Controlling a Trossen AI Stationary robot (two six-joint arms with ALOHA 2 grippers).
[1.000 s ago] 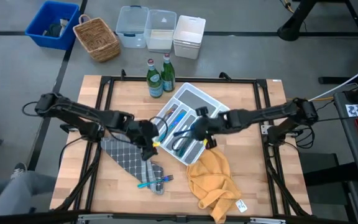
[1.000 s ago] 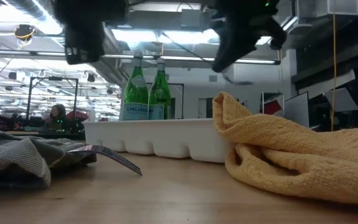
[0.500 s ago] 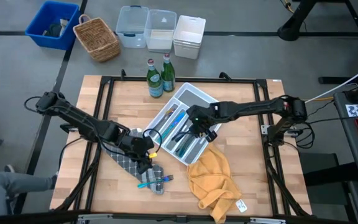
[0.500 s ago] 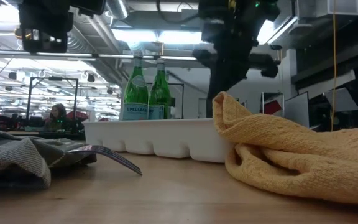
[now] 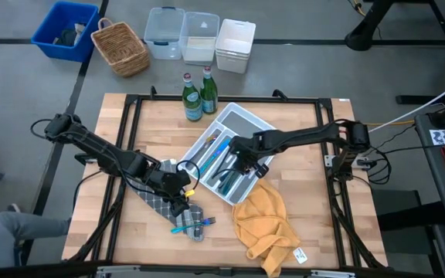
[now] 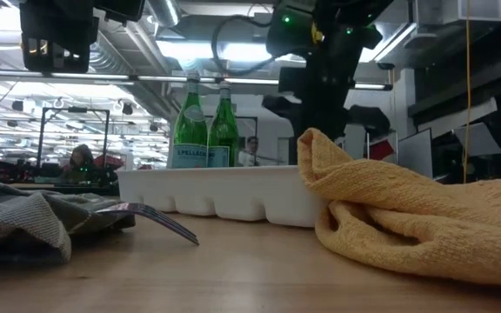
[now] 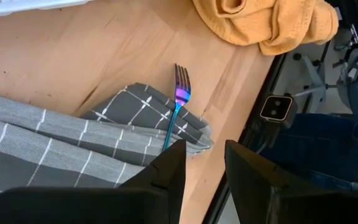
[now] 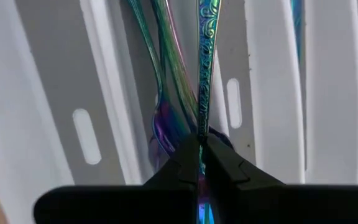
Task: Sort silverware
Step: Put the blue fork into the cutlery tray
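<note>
Right tool (image 8: 201, 152) over the white tray (image 5: 242, 122), fingers pressed together on the handle of an iridescent utensil (image 8: 205, 62). The utensil's long axis runs straight out from the fingertips, along the length of the tray compartment below it; its scrolled, embossed handle is visible, the working end is hidden between the fingers. More iridescent pieces (image 8: 166, 93) lie in the same compartment, roughly parallel to it, a spoon bowl among them. In the high view the right tool (image 5: 242, 161) sits above the middle of the tray, where several blue-teal utensils (image 5: 224, 162) lie lengthwise in the slots.

Left tool (image 7: 201, 165) hangs over the grey checked cloth (image 7: 55, 143), fingers spread and holding nothing. In the high view it (image 5: 182, 185) is just off the tray's near-left corner.

One fork (image 7: 178, 106) lies on the cloth, tines pointing away from the left tool toward the bare table (image 7: 73, 56), handle running back toward the tool's fingers. In the high view it (image 5: 190, 225) lies on the cloth's tip, roughly across the table.

Yellow towel (image 5: 265, 224) is crumpled beside the tray's near end. Two green bottles (image 5: 198, 93) stand upright at the tray's far end; blue labels (image 6: 190, 156), lettering too small to read with confidence.
</note>
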